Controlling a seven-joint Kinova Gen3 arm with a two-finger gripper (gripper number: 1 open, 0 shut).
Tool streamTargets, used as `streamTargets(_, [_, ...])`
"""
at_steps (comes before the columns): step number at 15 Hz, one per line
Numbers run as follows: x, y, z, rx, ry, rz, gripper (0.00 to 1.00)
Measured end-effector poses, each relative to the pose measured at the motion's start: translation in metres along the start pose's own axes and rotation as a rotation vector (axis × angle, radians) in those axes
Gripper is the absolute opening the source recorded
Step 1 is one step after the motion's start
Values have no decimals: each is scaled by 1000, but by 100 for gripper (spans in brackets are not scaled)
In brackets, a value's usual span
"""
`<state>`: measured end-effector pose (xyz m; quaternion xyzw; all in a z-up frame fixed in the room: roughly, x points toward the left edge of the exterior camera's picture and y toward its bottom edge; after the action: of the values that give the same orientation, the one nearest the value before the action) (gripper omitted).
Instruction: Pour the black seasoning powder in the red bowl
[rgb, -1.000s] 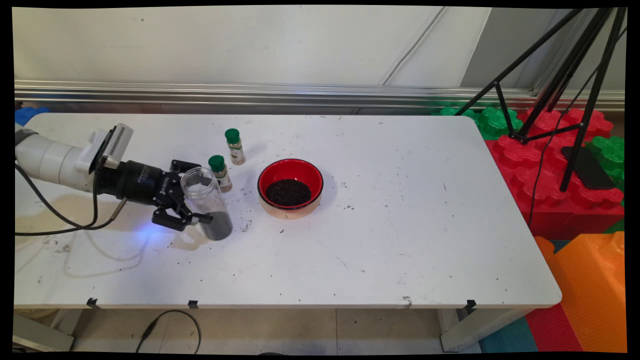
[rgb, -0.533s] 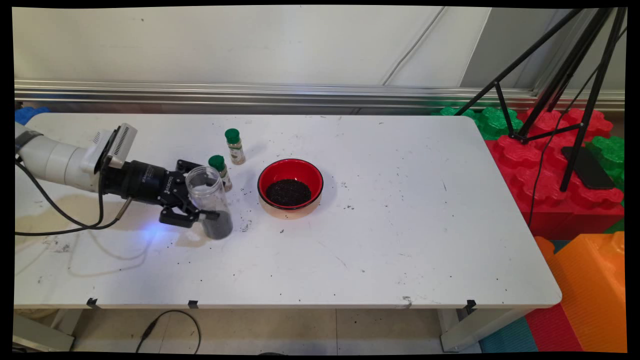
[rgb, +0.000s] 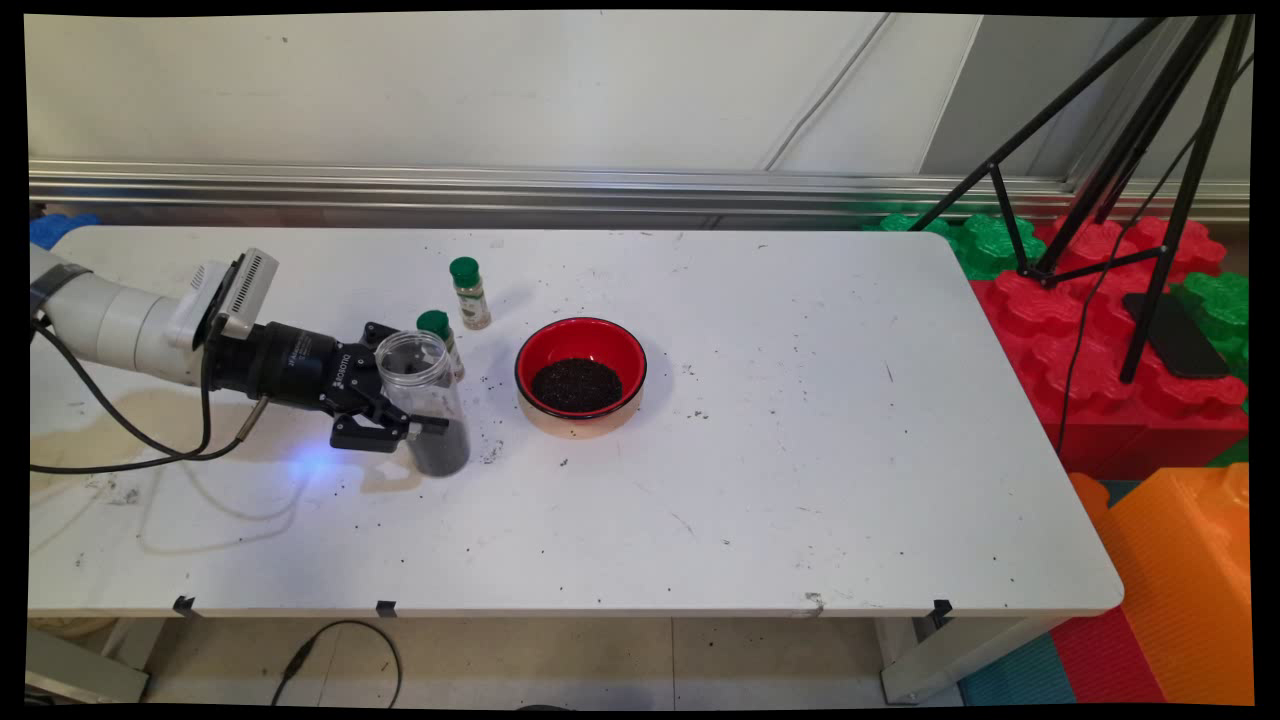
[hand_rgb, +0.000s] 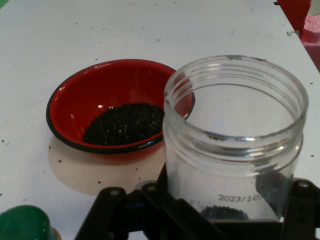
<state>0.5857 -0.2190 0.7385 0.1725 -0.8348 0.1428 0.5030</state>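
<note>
A clear plastic jar (rgb: 428, 400) with no lid stands upright on the white table (rgb: 780, 480), with dark grains in its bottom. My gripper (rgb: 405, 395) comes in from the left and is shut on the jar's middle. In the hand view the jar (hand_rgb: 235, 145) fills the right half, between the fingers (hand_rgb: 300, 200). A red bowl (rgb: 581, 372) holding dark grains sits just right of the jar; in the hand view the bowl (hand_rgb: 107, 95) lies beyond it at left. A green-capped spice bottle (rgb: 438, 335) stands right behind the jar.
A second green-capped spice bottle (rgb: 469, 292) stands farther back. Spilled grains dot the table around the jar and bowl. A black tripod (rgb: 1120, 180) and red, green and orange foam blocks (rgb: 1140, 400) stand off the table's right end. Black cables hang from the arm at left.
The jar has shifted a little to the right, toward the bowl, and turned from tilted to upright. My gripper was open and has now shut.
</note>
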Motion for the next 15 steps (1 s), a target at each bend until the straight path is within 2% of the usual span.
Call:
streamTargets(7, [11, 1, 2, -8, 7, 84, 0])
streamTargets(15, [37, -3, -1, 2, 26, 175, 0])
